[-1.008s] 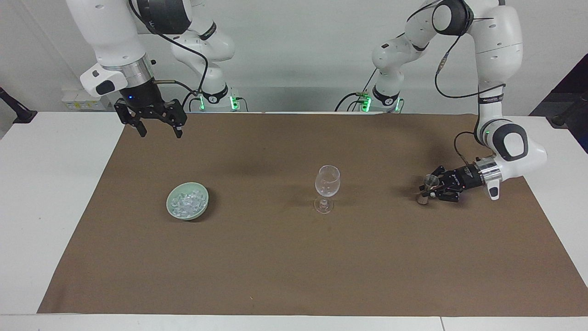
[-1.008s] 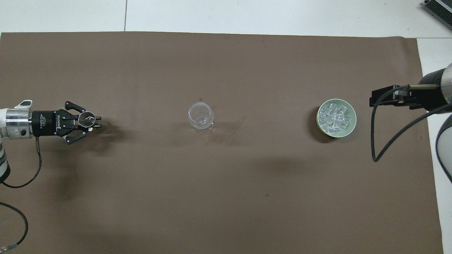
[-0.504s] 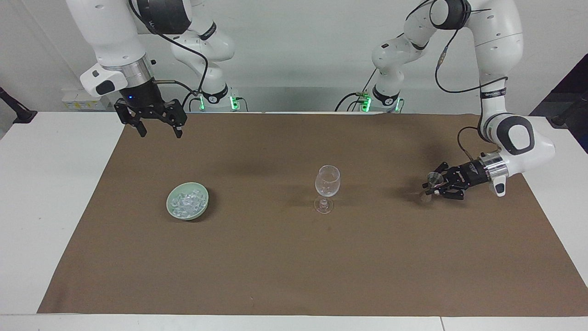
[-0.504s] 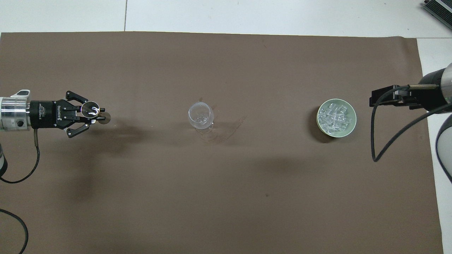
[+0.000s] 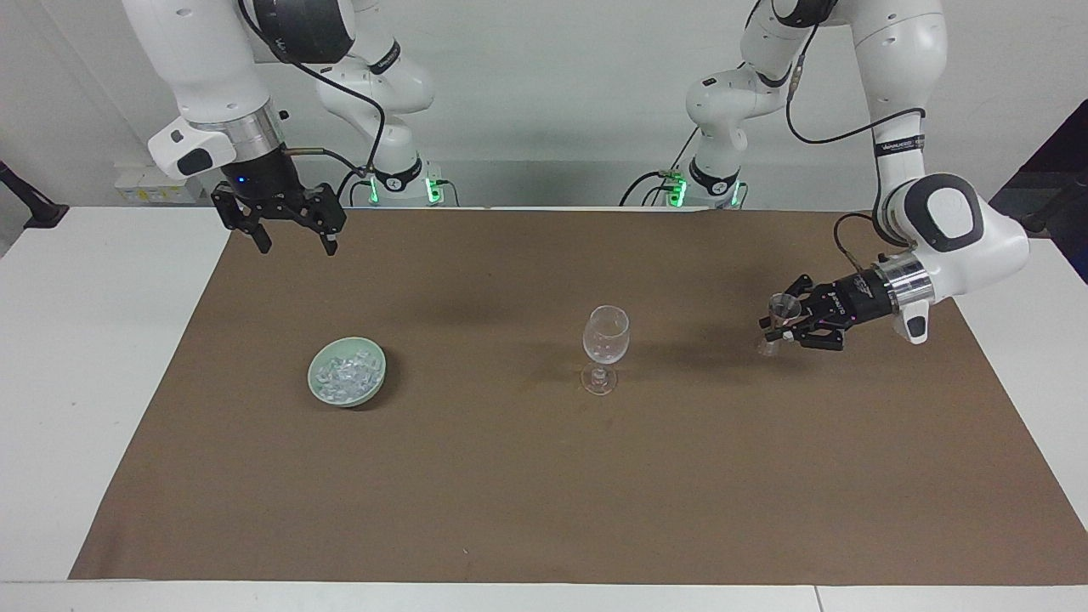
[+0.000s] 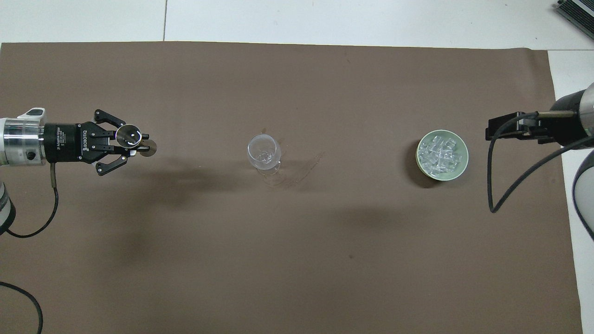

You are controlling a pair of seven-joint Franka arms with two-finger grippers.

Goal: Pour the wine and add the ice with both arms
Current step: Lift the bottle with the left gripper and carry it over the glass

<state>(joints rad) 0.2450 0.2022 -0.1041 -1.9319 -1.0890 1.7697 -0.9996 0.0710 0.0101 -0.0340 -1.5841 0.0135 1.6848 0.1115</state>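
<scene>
- Left gripper (image 5: 778,330), in the facing view, is clamped on a small clear stemmed glass (image 5: 776,320), holding it by the stem above the brown mat (image 5: 544,476) toward the left arm's end of the table; the small glass is clear of the mat, with its shadow below it.
- Right gripper (image 5: 291,240) hangs in the air over the mat, at the right arm's end — fingers spread wide, nothing between them. That arm waits.
- Wine glass (image 5: 604,347) stands upright near the middle of the mat, well apart from both grippers.
- Ice (image 5: 345,376) lies heaped in a pale green dish (image 5: 316,384) on the mat, toward the right arm's end and about as far from the robots as the wine glass.
- Overhead view: the left gripper (image 6: 139,144) reaches in level from the left arm's end, fingertips drawn in on the small glass (image 6: 127,135), whose round rim and round foot both show, the foot offset toward the wine glass.
- Wine glass (image 6: 264,153) sits mid-mat, in line between the small glass and the dish (image 6: 460,171).
- Ice (image 6: 436,154) fills the dish as many small clear chunks.
- Right gripper (image 6: 515,127) shows here only as a dark block with a looping cable, just beside the dish — its fingers cannot be made out from this angle.
</scene>
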